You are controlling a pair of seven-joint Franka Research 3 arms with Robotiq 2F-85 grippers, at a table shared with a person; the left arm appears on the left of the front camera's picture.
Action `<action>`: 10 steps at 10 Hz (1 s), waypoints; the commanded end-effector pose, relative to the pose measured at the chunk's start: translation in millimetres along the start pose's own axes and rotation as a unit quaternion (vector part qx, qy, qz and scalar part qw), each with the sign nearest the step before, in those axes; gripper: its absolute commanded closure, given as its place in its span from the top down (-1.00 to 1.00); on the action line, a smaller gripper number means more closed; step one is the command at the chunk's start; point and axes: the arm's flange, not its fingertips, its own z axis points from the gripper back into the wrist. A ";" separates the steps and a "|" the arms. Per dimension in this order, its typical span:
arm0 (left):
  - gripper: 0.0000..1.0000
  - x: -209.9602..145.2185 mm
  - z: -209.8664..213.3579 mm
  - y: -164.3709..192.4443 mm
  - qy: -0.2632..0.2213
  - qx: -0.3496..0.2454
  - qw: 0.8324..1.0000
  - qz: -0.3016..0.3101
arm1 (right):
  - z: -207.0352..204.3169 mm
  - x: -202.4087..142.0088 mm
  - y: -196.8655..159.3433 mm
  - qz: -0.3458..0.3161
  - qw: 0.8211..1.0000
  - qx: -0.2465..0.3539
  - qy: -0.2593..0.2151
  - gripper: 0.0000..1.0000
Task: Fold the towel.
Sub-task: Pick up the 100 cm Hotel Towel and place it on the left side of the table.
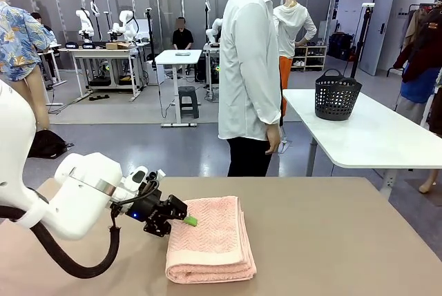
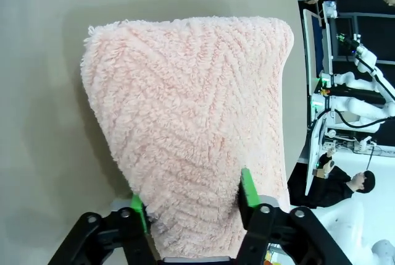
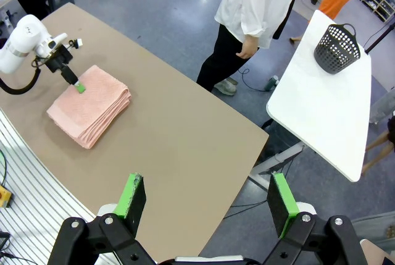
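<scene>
While the left gripper [image 2: 191, 200] straddles one long side of the towel [image 2: 191, 129], its two green pads [image 2: 248, 188] stand on either side of the cloth, partly parted; whether they press it cannot be told.

Item: towel [image 1: 210, 241], salmon-pink, herringbone pile, folded into a thick stack of several layers. Long axis runs crosswise in front of the left fingers in the left wrist view; in the front view it runs from the table's near side toward the person, with the left gripper [image 1: 181, 219] at its left far corner. Layered fold edges face the near right in the right wrist view, where the towel [image 3: 89, 104] lies well apart from the right gripper [image 3: 207, 200]. That gripper's pads stand wide apart with nothing between them, high over the table.

Surface: table [image 1: 331, 241], plain tan top, matte. A person [image 1: 250, 68] in a white shirt stands at its far edge. Beyond, a white table [image 1: 373, 137] bears a black basket [image 1: 337, 94]; grey floor, further workbenches behind.

Obscured: the towel's near long side is cut off by the lower frame between the left fingers; the plain band is not discernible.
</scene>
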 end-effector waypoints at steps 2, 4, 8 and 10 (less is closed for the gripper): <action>-0.67 -3.1 -4.2 0.6 -0.024 -0.003 1.000 -0.013 | -0.1 -0.7 0.5 -0.009 1.000 -0.003 0.000 1.00; -1.00 -6.6 2.6 -7.4 -0.027 -0.008 0.999 -0.024 | -0.1 -0.7 0.5 -0.009 1.000 -0.003 0.000 1.00; -1.00 -7.8 7.9 -12.8 -0.030 -0.010 0.999 -0.035 | -0.1 -0.7 0.5 -0.009 1.000 -0.003 0.000 1.00; -1.00 1.0 8.7 -13.0 -0.013 -0.005 1.000 -0.023 | -0.1 -0.7 0.5 -0.009 1.000 -0.003 0.000 1.00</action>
